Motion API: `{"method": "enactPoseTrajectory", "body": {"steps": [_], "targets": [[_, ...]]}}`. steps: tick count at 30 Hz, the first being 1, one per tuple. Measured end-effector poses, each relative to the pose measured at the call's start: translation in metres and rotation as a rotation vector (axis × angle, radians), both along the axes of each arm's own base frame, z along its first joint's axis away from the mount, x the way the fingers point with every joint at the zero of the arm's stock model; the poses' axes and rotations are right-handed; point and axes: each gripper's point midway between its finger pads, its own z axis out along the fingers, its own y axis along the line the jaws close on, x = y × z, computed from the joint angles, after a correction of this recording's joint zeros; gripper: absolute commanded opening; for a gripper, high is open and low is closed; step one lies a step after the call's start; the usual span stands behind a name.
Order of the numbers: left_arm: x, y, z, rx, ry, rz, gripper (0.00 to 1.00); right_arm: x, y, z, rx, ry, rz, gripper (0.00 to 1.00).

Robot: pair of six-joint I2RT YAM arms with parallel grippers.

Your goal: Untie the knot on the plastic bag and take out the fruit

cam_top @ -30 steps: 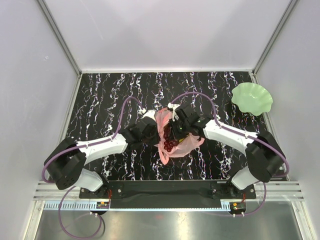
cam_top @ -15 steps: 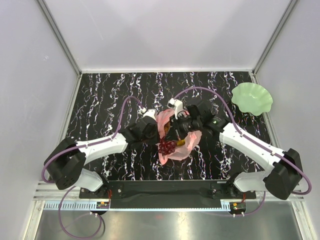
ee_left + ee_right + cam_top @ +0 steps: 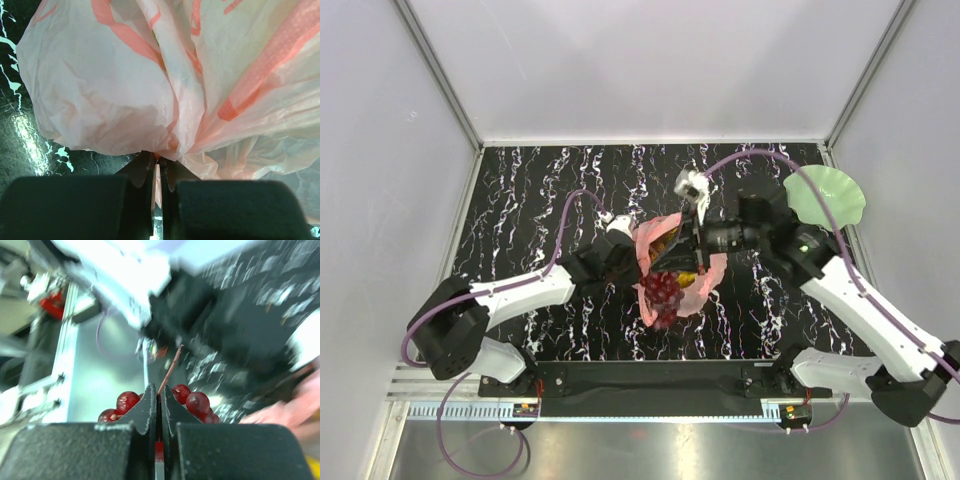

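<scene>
1. From the top external view, you have the plastic bag (image 3: 672, 262) lying crumpled at the middle of the desk (image 3: 520, 200), between the two arms.
   - Your left gripper (image 3: 630, 255) is at the bag's left edge, touching the film.
   - Your right gripper (image 3: 685, 258) reaches in from the right, over the open bag.
   - The grape bunch (image 3: 662, 290) shows dark red over the near part of the bag, with a bit of yellow fruit (image 3: 687, 278) just beside it.
   - You cannot tell from here whether the grapes are clear of the film.
   - The green plate (image 3: 825, 195) sits at the far right corner, well apart from the bag and partly covered by your right arm.

2. In the left wrist view, your left gripper (image 3: 156, 167) is pinched tight on a gathered fold of the plastic bag (image 3: 125, 90). Almost no gap shows between the fingers. The pink film fans out above them and fills most of the view, and the desk (image 3: 15, 125) shows at the left.

3. In the right wrist view, your right gripper (image 3: 158, 396) is clamped narrow on the thin stem (image 3: 170, 369) of the grape bunch (image 3: 192, 401). Red grapes show on both sides of the fingertips. The background is blurred, and a strip of the plastic bag (image 3: 295, 402) shows at the right edge.
</scene>
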Motion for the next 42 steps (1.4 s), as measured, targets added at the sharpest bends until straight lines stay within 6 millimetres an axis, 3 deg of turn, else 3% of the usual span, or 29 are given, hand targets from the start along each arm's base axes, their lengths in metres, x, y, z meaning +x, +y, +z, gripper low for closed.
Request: {"method": "enactPoseTrajectory", "body": {"steps": [4, 9, 14, 17, 20, 23, 26, 30, 35, 42], "targets": [[0.000, 0.000, 0.005, -0.010, -0.009, 0.000, 0.04, 0.019, -0.011, 0.065, 0.094, -0.151, -0.142, 0.00], [-0.002, 0.002, 0.009, -0.021, -0.019, 0.000, 0.04, 0.070, -0.044, 0.124, 0.133, -0.283, -0.508, 0.00], [-0.010, 0.010, 0.008, -0.019, -0.018, 0.000, 0.04, 0.119, -0.100, 0.169, 0.127, -0.358, -0.909, 0.00], [-0.013, 0.014, 0.011, -0.022, -0.020, 0.001, 0.04, 0.144, -0.127, 0.179, 0.096, -0.372, -1.084, 0.00], [-0.015, 0.017, 0.016, -0.028, -0.027, 0.001, 0.04, 0.171, -0.148, 0.163, 0.017, -0.357, -1.210, 0.00], [-0.017, 0.020, 0.023, -0.035, -0.036, 0.003, 0.04, 0.206, -0.176, 0.135, -0.078, -0.317, -1.329, 0.00], [-0.018, 0.021, 0.031, -0.049, -0.052, 0.006, 0.04, 0.246, -0.224, 0.091, -0.197, -0.239, -1.476, 0.00], [-0.022, 0.026, 0.044, -0.068, -0.069, 0.006, 0.04, 0.282, -0.284, 0.029, -0.338, -0.115, -1.631, 0.00], [-0.029, 0.034, 0.058, -0.091, -0.092, 0.008, 0.04, 0.310, -0.347, -0.019, -0.442, -0.010, -1.801, 0.00], [-0.038, 0.049, 0.065, -0.083, -0.102, 0.023, 0.04, 0.329, -0.420, -0.059, -0.519, 0.054, -2.009, 0.00]]}}
